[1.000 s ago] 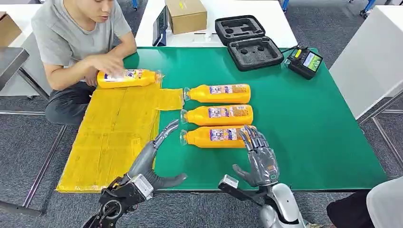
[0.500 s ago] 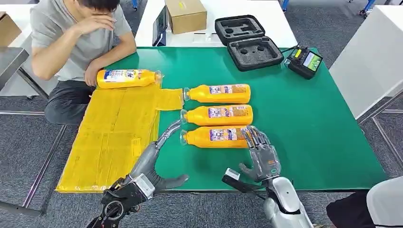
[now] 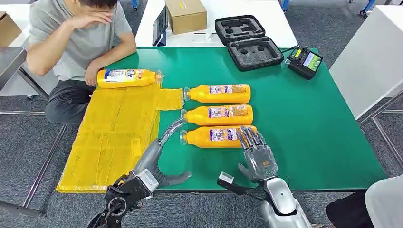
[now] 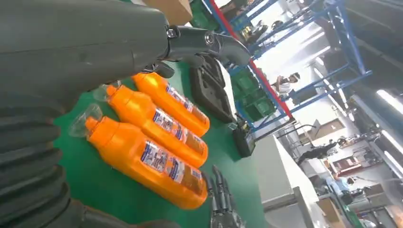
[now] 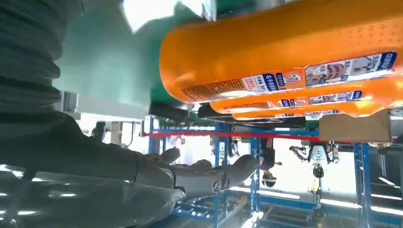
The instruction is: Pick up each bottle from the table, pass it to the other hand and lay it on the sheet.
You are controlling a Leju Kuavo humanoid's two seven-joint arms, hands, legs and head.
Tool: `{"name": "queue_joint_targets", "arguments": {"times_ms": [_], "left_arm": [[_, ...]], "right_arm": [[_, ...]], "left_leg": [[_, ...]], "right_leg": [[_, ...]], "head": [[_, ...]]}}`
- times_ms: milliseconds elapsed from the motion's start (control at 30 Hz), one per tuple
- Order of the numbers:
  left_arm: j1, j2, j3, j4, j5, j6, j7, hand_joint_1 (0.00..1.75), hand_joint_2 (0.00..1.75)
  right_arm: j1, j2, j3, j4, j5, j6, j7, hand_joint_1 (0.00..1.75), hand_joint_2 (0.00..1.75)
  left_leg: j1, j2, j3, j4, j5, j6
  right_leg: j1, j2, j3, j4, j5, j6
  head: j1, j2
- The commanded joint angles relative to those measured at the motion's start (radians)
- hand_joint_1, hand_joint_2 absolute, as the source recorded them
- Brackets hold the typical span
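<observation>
Lying in a row on the green mat [image 3: 304, 118] are three orange bottles, caps toward the yellow sheet [image 3: 114, 133]: the far bottle [image 3: 217, 93], the middle bottle [image 3: 218, 115] and the near bottle [image 3: 217, 137], each just beside the next. A fourth bottle [image 3: 127, 78] lies along the sheet's far edge, close to a seated person [image 3: 76, 38] whose forearm rests by its base.

The right hand [image 3: 255, 154] is open, fingers spread and empty, its fingertips at the base end of the near bottle; whether they touch it cannot be told. The left hand [image 3: 159, 152] is also open and holds nothing, fingers stretched toward the middle bottle's cap, thumb out to the side, over the mat just beside the sheet's edge.

Beyond the far bottle, on the mat's far edge, sit an open black foam case [image 3: 247, 40] and a small black device with a lit screen.
</observation>
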Motion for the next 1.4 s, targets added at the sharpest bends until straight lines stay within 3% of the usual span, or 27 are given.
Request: {"name": "queue_joint_targets", "arguments": {"times_ms": [33, 400, 700, 967, 1167, 1400], "left_arm": [[-0.043, -0.001, -0.026, 0.107, 0.007, -0.008, -0.008, 0.0, 1.75], [-0.081, -0.01, -0.028, 0.152, 0.025, -0.013, -0.014, 0.0, 1.75], [-0.113, -0.015, -0.047, 0.196, 0.048, -0.025, -0.019, 0.0, 1.75], [-0.112, -0.014, -0.046, 0.196, 0.049, -0.025, -0.02, 0.0, 1.75], [-0.091, -0.01, -0.047, 0.179, 0.053, -0.005, -0.026, 0.0, 1.75], [-0.085, -0.001, -0.041, 0.18, 0.041, 0.009, -0.028, 0.0, 1.75]], "right_arm": [[0.039, -0.003, 0.022, -0.058, 0.027, 0.002, 0.022, 0.0, 1.75], [-0.09, -0.025, -0.02, 0.148, -0.057, 0.007, -0.013, 0.0, 1.75], [-0.321, -0.053, -0.025, 0.496, -0.169, -0.03, -0.13, 0.0, 1.75], [-0.319, -0.051, -0.024, 0.501, -0.168, -0.037, -0.129, 0.0, 1.75], [-0.438, -0.021, 0.025, 0.652, -0.178, -0.016, -0.175, 0.0, 1.75], [-0.459, 0.008, 0.073, 0.701, -0.166, -0.028, -0.201, 0.0, 1.75]], "left_leg": [[0.001, -0.002, 0.005, -0.001, -0.002, -0.002], [0.0, 0.0, 0.003, -0.001, 0.0, -0.001], [0.0, 0.001, 0.003, -0.001, 0.0, 0.0], [0.0, 0.001, 0.005, -0.001, -0.001, -0.001], [0.0, 0.004, 0.004, 0.0, -0.001, -0.001], [0.0, 0.002, 0.002, 0.0, 0.0, 0.0]], "right_leg": [[0.0, 0.0, 0.005, -0.001, -0.002, -0.001], [0.0, 0.001, 0.003, -0.001, 0.0, -0.001], [0.0, 0.002, 0.003, -0.001, 0.001, 0.0], [0.001, 0.001, 0.004, -0.001, 0.0, -0.001], [0.0, 0.005, 0.003, 0.0, 0.0, -0.001], [0.0, 0.002, 0.002, 0.0, 0.0, -0.001]], "head": [[0.0, 0.0], [0.0, 0.0], [0.0, 0.0], [0.0, 0.0], [0.0, 0.0], [0.0, 0.0]]}}
